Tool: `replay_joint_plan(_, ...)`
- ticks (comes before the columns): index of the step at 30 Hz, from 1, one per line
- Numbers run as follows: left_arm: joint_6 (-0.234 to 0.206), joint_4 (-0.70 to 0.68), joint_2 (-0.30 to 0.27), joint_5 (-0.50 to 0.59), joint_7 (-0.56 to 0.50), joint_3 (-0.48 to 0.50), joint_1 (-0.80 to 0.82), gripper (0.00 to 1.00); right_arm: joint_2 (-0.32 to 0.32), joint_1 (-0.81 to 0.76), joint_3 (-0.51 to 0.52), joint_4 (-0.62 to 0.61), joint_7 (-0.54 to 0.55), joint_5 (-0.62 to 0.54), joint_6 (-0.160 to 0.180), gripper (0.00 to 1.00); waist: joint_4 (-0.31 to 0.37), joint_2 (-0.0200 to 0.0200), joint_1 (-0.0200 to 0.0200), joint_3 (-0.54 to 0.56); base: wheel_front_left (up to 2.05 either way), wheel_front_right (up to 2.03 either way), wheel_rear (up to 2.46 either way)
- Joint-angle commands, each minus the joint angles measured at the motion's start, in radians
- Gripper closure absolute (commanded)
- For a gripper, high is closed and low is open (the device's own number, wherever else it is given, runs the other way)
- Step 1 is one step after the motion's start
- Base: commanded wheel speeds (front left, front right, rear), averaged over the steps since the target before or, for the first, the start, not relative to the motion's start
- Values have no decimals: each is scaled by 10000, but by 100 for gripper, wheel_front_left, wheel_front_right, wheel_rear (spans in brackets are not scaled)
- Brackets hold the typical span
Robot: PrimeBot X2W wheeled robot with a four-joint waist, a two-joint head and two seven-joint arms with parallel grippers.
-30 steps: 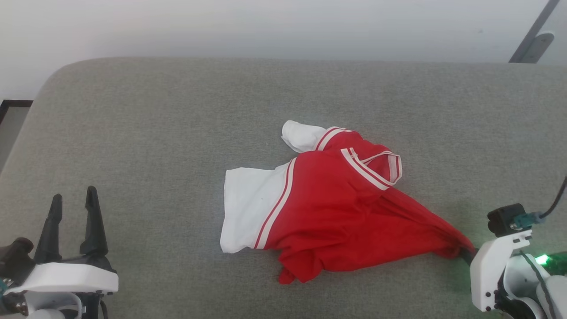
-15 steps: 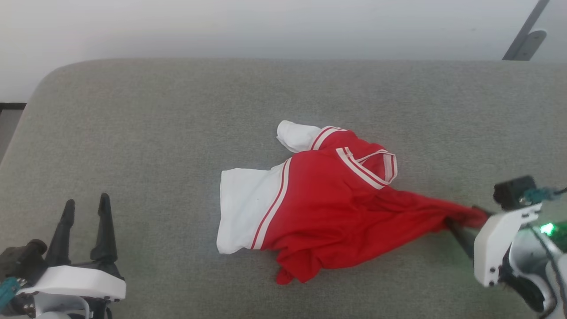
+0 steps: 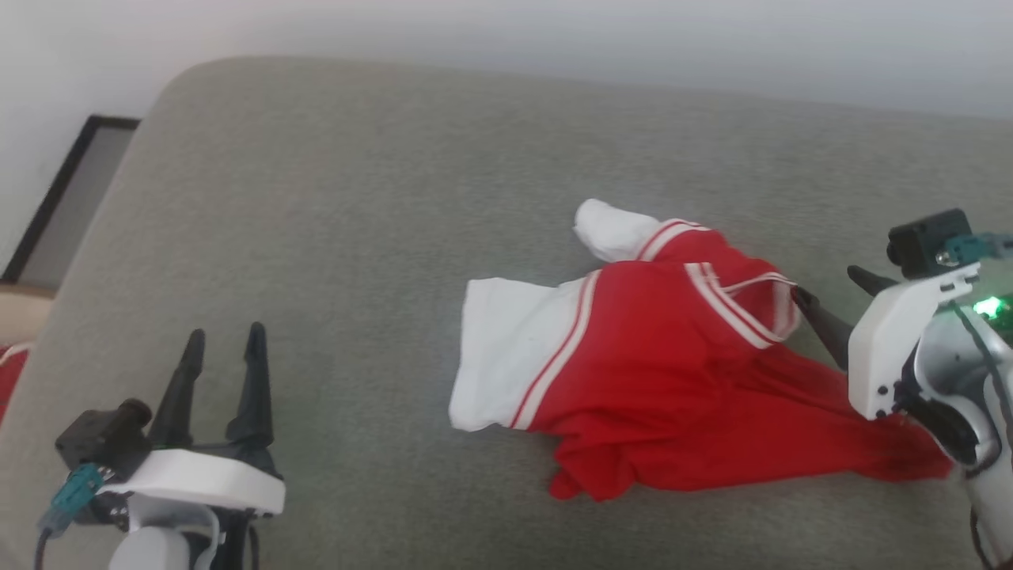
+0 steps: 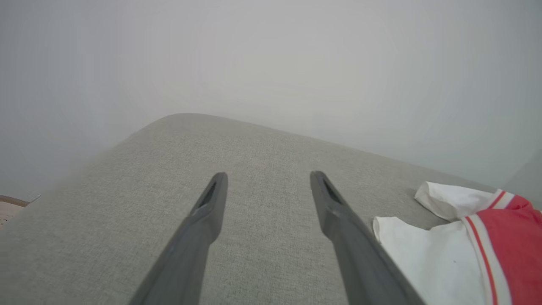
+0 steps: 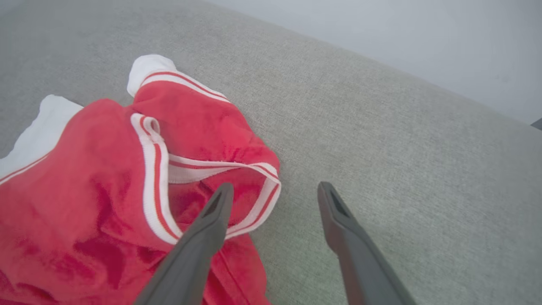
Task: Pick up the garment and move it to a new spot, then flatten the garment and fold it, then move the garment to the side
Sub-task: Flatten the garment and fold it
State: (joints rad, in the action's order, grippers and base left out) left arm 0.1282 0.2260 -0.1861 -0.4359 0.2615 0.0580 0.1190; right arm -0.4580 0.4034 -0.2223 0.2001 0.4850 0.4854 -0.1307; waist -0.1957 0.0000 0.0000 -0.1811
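Observation:
The garment [image 3: 657, 348] lies crumpled on the grey cushion, red body with white sleeves and striped trim; its lettering is hidden in the folds. My right gripper [image 3: 829, 286] is open at the striped collar [image 5: 237, 167]. In the right wrist view the gripper [image 5: 274, 188] has its left finger [image 5: 207, 228] over the collar's edge and the other over bare cushion. My left gripper [image 3: 225, 336] stands open over bare cushion at the lower left, well apart from the shirt. In the left wrist view the left gripper [image 4: 267, 176] holds nothing, and a white sleeve [image 4: 423, 254] lies to its right.
The grey upholstered surface [image 3: 356, 237] has a rounded far-left corner and ends against a pale wall. A dark-framed panel [image 3: 71, 190] sits on the floor beyond the left edge, with something red [image 3: 8, 372] below it.
My right gripper has let go of the shirt's stretched-out corner, opened, and risen to the collar. The corner now lies slack. The head camera has turned, shifting the whole picture.

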Motion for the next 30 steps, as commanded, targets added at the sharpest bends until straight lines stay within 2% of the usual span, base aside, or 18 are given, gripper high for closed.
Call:
replay_joint_plan(1,28,-45,31,-65,45,-132,215,0,-78,291,-66,234,124,51,-1,0,-494,0,0,-209,0,0,0)
replay_joint_plan(9,28,-69,237,-194,45,-616,501,0,-487,1004,-533,1606,950,283,1,0,-1403,0,0,-523,0,0,0)
replay_joint_plan(17,28,-57,363,-283,45,-770,632,0,-439,1383,-932,3183,1546,746,-1,0,-1964,0,0,-835,0,0,0)
replay_joint_plan(18,28,-45,368,-291,45,-742,634,0,-400,1419,-1001,3349,1602,816,-1,18,-1982,0,0,-854,0,0,0)
replay_joint_plan(19,28,-42,372,-303,45,-719,635,0,-394,1438,-1084,3436,1585,839,-1,100,-1992,0,0,-870,0,0,0)
replay_joint_plan(24,27,-65,361,-267,45,-563,584,0,-609,1612,-1445,3447,1316,1061,-1,100,-1874,0,0,-871,0,0,0)
replay_joint_plan(30,28,-168,232,-199,44,-338,428,0,-988,1762,-1526,2953,1100,1320,2,100,-1375,0,0,-679,0,0,0)
